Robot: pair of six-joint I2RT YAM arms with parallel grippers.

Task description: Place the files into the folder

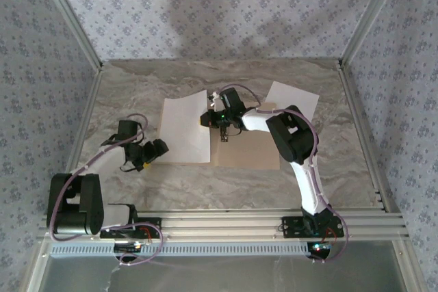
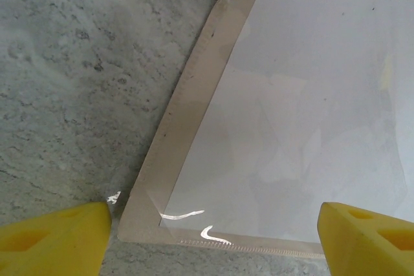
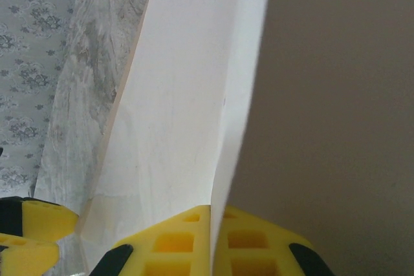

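The tan folder (image 1: 250, 152) lies open in the middle of the table. One white file (image 1: 185, 126) covers its left half. My right gripper (image 1: 222, 126) is shut on that sheet's right edge, near the spine. In the right wrist view the yellow fingers (image 3: 174, 244) pinch the sheet (image 3: 187, 95), which rises on edge, with the folder (image 3: 336, 95) to the right. A second file (image 1: 293, 100) lies at the back right, partly under the right arm. My left gripper (image 1: 147, 155) stands open at the folder's near left corner. Its view has the folder's border (image 2: 187, 108) and sheet (image 2: 310, 95) between the fingertips (image 2: 213, 240).
Patterned walls and metal frame posts (image 1: 68, 11) close in the marble table (image 1: 137, 87) on three sides. A rail (image 1: 226, 223) runs along the near edge by the arm bases. Bare marble (image 2: 71, 82) lies left of the folder.
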